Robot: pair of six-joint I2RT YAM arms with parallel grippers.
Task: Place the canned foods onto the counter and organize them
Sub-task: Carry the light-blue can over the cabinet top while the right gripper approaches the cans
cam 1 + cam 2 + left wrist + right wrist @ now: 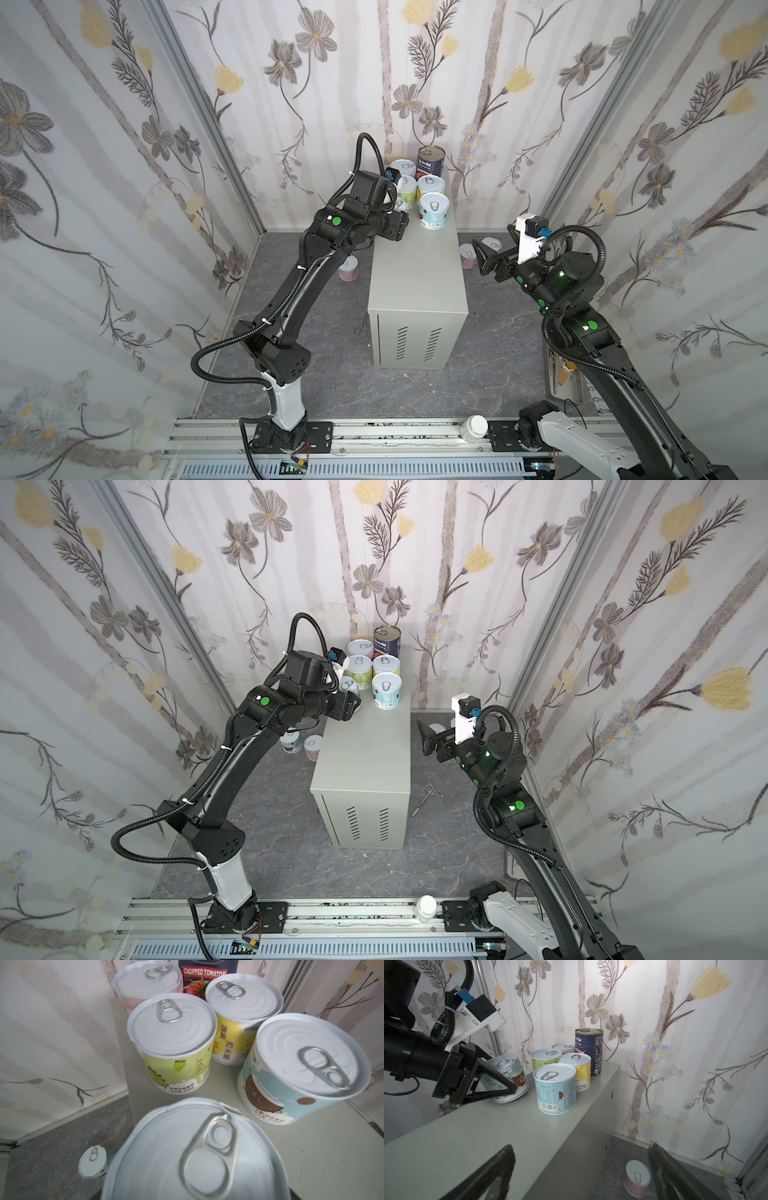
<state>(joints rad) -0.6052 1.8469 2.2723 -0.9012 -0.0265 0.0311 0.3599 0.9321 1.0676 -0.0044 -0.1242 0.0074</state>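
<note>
The left end effector (pixel 508 1082) is gripping a blue can (pixel 505 1064), holding it tilted at the left edge of the desk (pixel 483 1130); I cannot tell whether its base is touching the top. Just beside it, five cans (pixel 556 1084) are standing grouped at the desk's far end, the tall tomato can (pixel 588 1051) rearmost. The right end effector (pixel 485 258) is hanging wide and empty right of the desk, above a pink can (pixel 636 1178) standing on the floor (pixel 614 1153).

Grey counter (pixel 417 270) on marbled floor (pixel 498 340); four upright short cans (pixel 432 210) and tomato can (pixel 431 160) at its far end
</note>
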